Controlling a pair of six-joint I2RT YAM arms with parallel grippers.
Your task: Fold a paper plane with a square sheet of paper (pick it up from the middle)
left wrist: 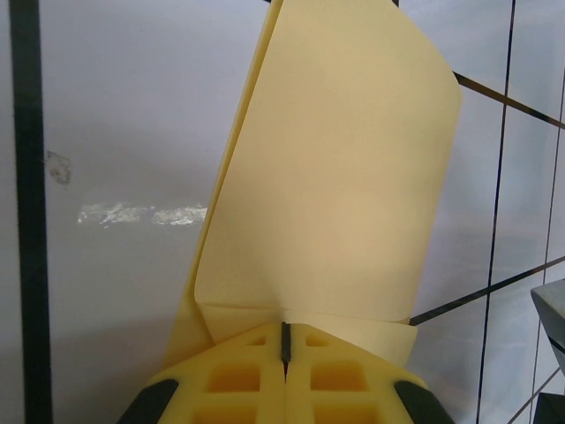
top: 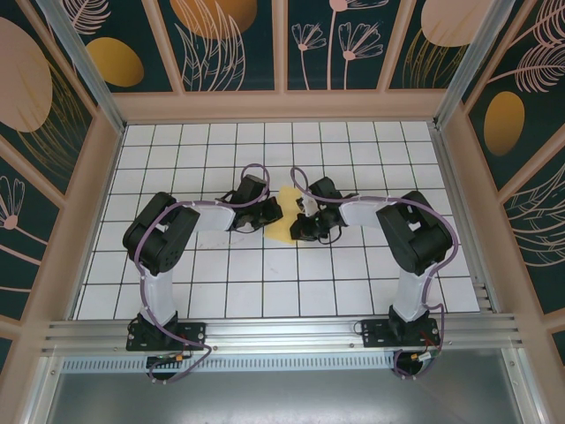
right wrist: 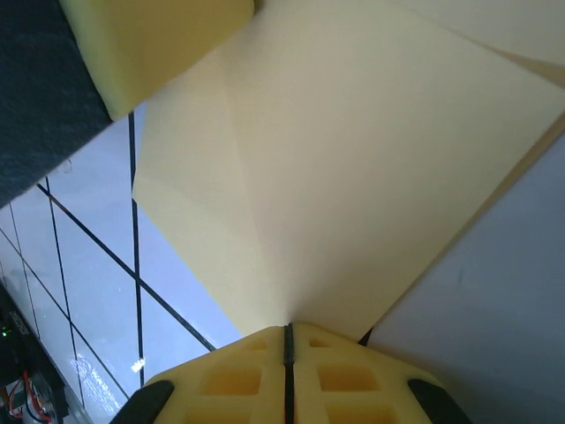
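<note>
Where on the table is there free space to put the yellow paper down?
Free: the back tiles along the back wall, and the near tiles between the left arm and right arm. Crowded: the middle, where the left gripper and right gripper pinch the yellow paper.

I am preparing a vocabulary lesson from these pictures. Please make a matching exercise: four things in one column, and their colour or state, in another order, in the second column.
Things:
1 paper
2 table
3 walls
4 left gripper

Colour or state:
A white with black lines
B shut on the paper
C yellow, creased
D dark, with orange ovals

Pairs: 1-C, 2-A, 3-D, 4-B
</note>
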